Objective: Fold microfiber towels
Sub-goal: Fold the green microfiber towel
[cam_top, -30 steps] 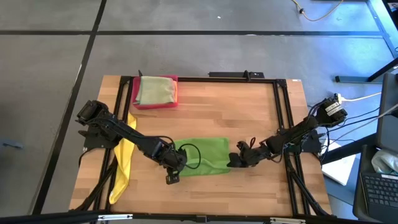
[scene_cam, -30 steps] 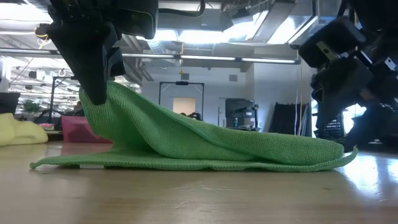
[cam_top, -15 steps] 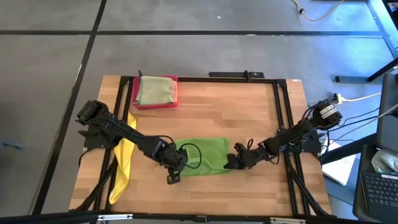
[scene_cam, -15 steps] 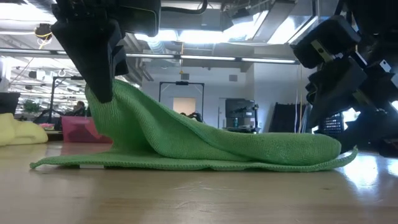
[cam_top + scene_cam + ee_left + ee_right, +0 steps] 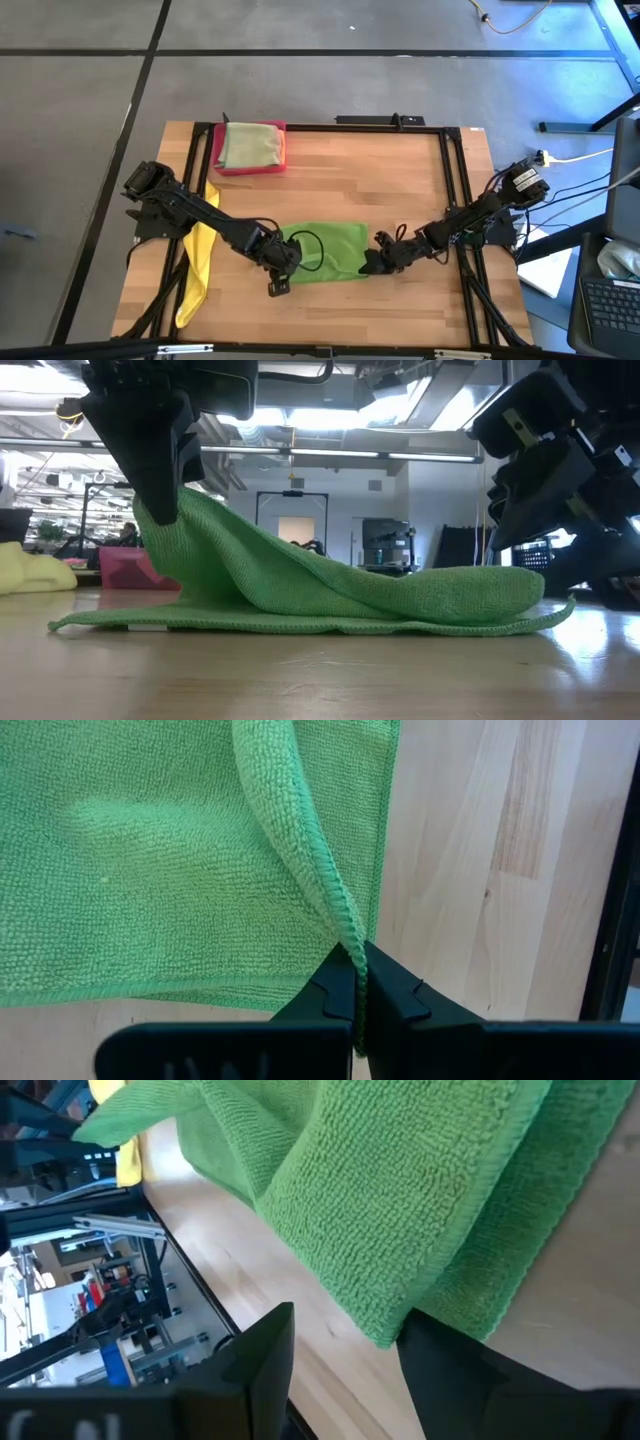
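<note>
The bright green towel (image 5: 322,250) lies on the table in front of centre, its lower layer flat on the wood. Its left part is raised in a slope (image 5: 230,560). My left gripper (image 5: 283,258) is shut on the towel's left edge, above the table (image 5: 160,510). My right gripper (image 5: 372,260) is open at the towel's right end. Its fingers stand on either side of the rounded fold (image 5: 390,1320) there. A yellow towel (image 5: 198,262) hangs over the table's left rail. A pale olive towel (image 5: 250,145) lies folded in the pink-red tray (image 5: 218,160). My left gripper pinches the towel's hemmed edge (image 5: 345,925) between its two fingers (image 5: 330,995), from above, pointing down. That edge is lifted and the cloth slopes down from it to the right, slack. The rest lies on the table. My right gripper: I cannot tell whether its fingers (image 5: 262,1350) touch the fold.
The black frame rails (image 5: 455,200) run along the table's left, right and far sides. The tray stands at the far left. Bare wood (image 5: 380,180) lies between the tray and the green towel.
My right gripper has gone toward the table's left, up to the green towel's right end, still open. My left gripper has stayed in place with the held edge. The towel's right-end fold has bulged up rounder than before.
</note>
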Available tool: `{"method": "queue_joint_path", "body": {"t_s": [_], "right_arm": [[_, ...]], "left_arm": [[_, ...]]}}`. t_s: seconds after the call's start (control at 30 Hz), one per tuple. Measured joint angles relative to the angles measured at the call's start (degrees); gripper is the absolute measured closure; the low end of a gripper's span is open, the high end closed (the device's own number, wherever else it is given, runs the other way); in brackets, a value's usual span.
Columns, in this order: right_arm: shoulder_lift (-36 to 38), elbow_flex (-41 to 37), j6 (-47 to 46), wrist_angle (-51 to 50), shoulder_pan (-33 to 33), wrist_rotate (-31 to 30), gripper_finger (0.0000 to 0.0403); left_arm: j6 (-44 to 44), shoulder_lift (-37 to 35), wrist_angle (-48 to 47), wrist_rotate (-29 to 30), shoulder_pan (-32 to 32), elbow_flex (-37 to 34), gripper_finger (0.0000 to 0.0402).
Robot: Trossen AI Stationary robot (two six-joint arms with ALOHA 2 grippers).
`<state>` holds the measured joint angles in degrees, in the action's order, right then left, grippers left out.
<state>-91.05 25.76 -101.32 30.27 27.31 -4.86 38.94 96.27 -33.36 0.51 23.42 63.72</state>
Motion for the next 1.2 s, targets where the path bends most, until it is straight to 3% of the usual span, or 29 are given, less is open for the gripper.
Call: {"method": "queue_joint_path", "body": {"t_s": [0.4, 0.77, 0.97, 1.2], "right_arm": [[0.0, 0.0, -2.8, 0.4, 0.0, 1.9, 0.0255], [0.0, 0.0, 3.8, 4.7, -0.2, 2.0, 0.0394], [0.0, 0.0, 5.8, 8.7, -0.2, 3.7, 0.0380], [0.0, 0.0, 6.9, 9.4, -0.2, 11.8, 0.0396]], "left_arm": [[0.0, 0.0, 0.0, 0.0, 0.0, 0.0, 0.0401], [-0.3, 0.0, 0.0, 0.0, 0.5, 0.0, 0.0401], [-0.5, 0.0, -0.4, 0.0, 1.5, 0.0, 0.0401], [-1.3, 0.0, -2.9, 0.5, 3.3, 0.0, 0.0401]]}}
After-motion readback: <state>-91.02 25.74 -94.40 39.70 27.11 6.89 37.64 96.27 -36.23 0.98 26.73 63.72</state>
